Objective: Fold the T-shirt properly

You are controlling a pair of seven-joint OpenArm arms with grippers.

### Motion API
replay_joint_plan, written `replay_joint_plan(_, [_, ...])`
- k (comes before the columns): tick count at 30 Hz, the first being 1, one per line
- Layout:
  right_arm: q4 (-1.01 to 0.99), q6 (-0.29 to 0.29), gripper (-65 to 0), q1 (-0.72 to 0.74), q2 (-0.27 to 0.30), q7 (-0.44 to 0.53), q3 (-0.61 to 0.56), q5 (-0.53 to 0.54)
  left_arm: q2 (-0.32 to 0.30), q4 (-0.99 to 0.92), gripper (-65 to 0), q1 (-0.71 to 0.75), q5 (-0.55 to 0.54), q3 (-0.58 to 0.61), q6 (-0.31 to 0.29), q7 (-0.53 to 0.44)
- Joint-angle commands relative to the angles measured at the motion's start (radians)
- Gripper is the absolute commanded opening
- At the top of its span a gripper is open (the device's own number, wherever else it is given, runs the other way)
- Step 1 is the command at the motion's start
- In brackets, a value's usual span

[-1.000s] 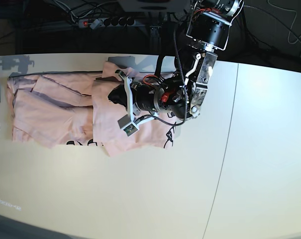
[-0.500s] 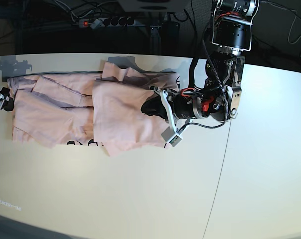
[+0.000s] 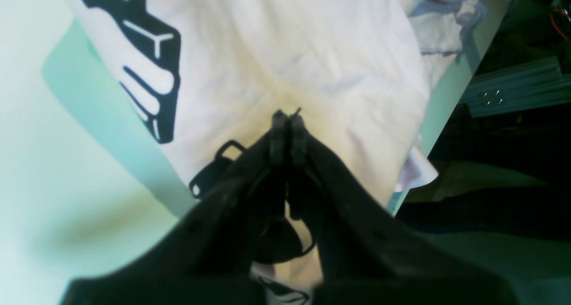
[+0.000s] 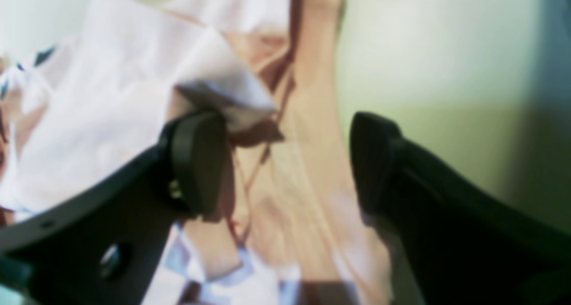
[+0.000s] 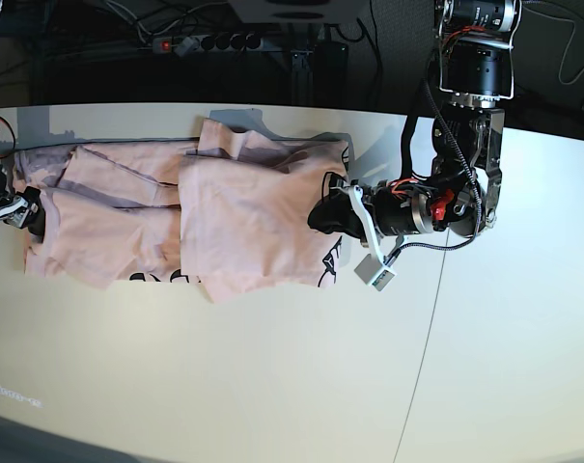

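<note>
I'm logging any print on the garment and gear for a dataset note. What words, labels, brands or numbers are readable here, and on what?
No text can be read in full.
T-shirt: black lettering shows only in fragments at the folded edges; no word can be made out.
Table: faint pale marking near the front left corner in the base view, too small to read.
Left gripper and right gripper: no legible label.

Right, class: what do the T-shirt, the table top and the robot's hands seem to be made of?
T-shirt: soft matte woven or knit cloth, likely cotton; it creases and drapes, with black print.
Table: smooth, hard pale board, faintly glossy, perhaps laminate; a straight seam runs across it.
Left hand and right hand: matte black, rigid-looking, probably plastic; cannot be sure.
</note>
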Motion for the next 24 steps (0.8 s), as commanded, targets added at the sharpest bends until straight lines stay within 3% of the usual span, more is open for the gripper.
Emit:
replay_joint_plan(1, [0.000, 0.076, -20.3, -0.002, 0.000, -0.067, -0.005, -0.014, 0.000, 0.021, -65.0, -0.017, -0.023, -0.002, -0.031, -0.003])
replay_joint_plan(5, [0.000, 0.075, -20.3, -0.002, 0.013, -0.069, -0.002, -0.013, 0.000, 0.021, -65.0, -0.017, -0.050, -0.002, -0.031, 0.010])
replay_joint_plan(15, [0.000, 0.075, -20.3, -0.005, 0.125, -0.079, 0.065, 0.033, 0.000, 0.021, -65.0, -0.017, -0.060, -0.002, -0.031, 0.009])
replay_joint_plan(24, [0.080, 0.079, -20.3, -0.004, 0.149, -0.220, 0.155, 0.234, 0.000, 0.021, -65.0, -0.017, -0.067, -0.002, -0.031, 0.008])
